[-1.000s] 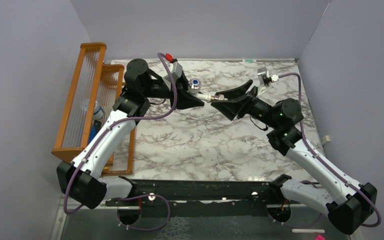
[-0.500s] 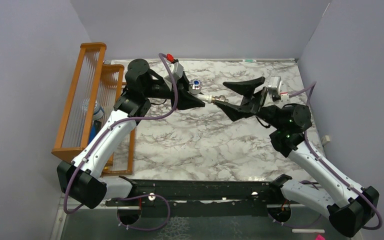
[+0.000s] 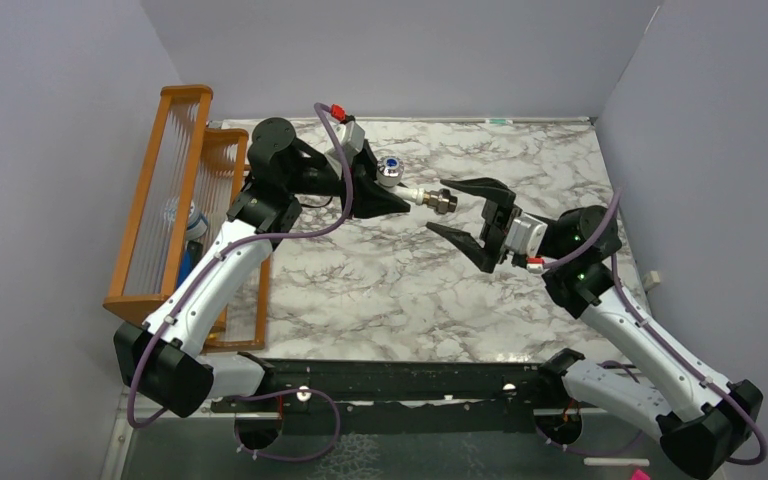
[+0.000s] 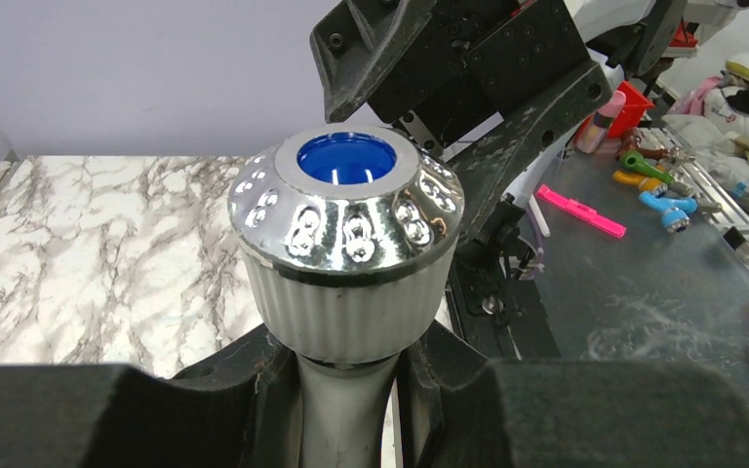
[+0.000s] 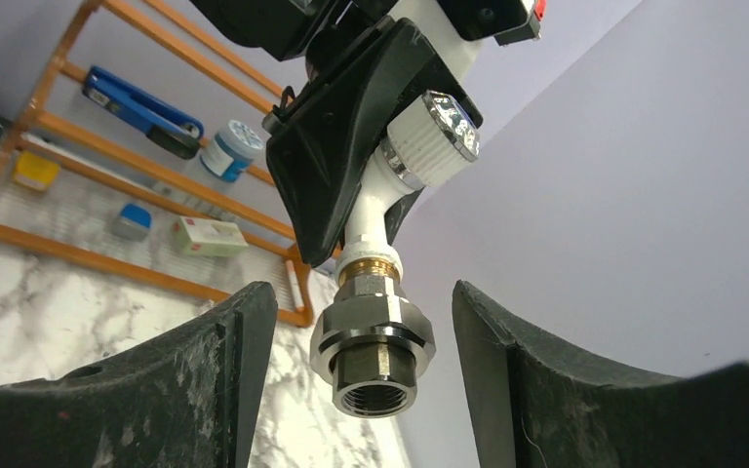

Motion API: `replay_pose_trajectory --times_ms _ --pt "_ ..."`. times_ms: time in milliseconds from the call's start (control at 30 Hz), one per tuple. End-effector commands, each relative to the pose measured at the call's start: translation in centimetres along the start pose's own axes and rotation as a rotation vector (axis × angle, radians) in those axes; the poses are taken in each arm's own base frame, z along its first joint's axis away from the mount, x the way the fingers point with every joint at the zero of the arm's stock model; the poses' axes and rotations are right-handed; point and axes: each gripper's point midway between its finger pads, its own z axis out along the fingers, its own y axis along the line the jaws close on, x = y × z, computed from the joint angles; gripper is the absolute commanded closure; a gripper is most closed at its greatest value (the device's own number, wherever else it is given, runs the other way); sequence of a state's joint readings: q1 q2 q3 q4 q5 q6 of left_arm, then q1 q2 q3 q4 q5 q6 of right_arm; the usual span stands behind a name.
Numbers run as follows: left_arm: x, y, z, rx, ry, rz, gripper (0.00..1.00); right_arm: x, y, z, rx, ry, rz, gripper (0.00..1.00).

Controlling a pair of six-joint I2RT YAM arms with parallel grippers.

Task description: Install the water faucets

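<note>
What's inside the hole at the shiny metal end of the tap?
Screw ridges ring the inside of the metal end of the tap. Deeper in, it is dark, so nothing more shows.

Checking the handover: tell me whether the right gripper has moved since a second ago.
Yes. The right gripper has rolled over and opened around the nut on the faucet, its wrist drifting slightly toward the right wall.

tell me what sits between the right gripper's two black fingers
The silvery threaded nut end of the white plastic faucet, with gaps on both sides; the right wrist view shows it.
</note>
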State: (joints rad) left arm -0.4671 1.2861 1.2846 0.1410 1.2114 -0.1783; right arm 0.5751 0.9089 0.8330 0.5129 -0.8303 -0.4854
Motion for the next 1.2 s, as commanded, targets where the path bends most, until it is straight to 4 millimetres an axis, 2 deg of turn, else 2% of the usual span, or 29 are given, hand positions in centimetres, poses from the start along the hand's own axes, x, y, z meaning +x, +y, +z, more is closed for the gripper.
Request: replay_pose_trajectory --times_ms 0,200,500,667,933,1067,1167 --pt "-2.8 -1.0 0.0 0.028 -0.031 0.091 1.00 -0.3 0.0 0.1 -0.035 -0.012 -0.177 0.30" --pt "-2.6 -1.0 0.0 0.037 -0.027 0.086 1.00 0.2 -0.2 0.1 -0.016 -0.009 -0.215 0.39" --pt "-2.6 -1.2 0.1 0.049 -0.027 0.084 1.00 1.0 0.3 0.0 -0.045 0.014 -0.216 0.40" --pt "-2.6 -1.2 0.1 0.051 -0.029 0.084 1.00 1.6 0.5 0.1 -0.048 0.024 -0.205 0.45" --pt "-2.5 -1.4 0.0 0.060 -0.028 0.080 1.00 2.0 0.7 -0.1 -0.045 0.037 -0.197 0.47" --pt "-2.5 -1.4 0.0 0.060 -0.030 0.089 1.00 2.0 0.3 0.0 -0.017 0.037 -0.135 0.61" --pt "-2.5 -1.3 0.0 0.056 -0.033 0.099 1.00 1.8 -0.1 0.0 0.031 0.040 -0.011 0.75"
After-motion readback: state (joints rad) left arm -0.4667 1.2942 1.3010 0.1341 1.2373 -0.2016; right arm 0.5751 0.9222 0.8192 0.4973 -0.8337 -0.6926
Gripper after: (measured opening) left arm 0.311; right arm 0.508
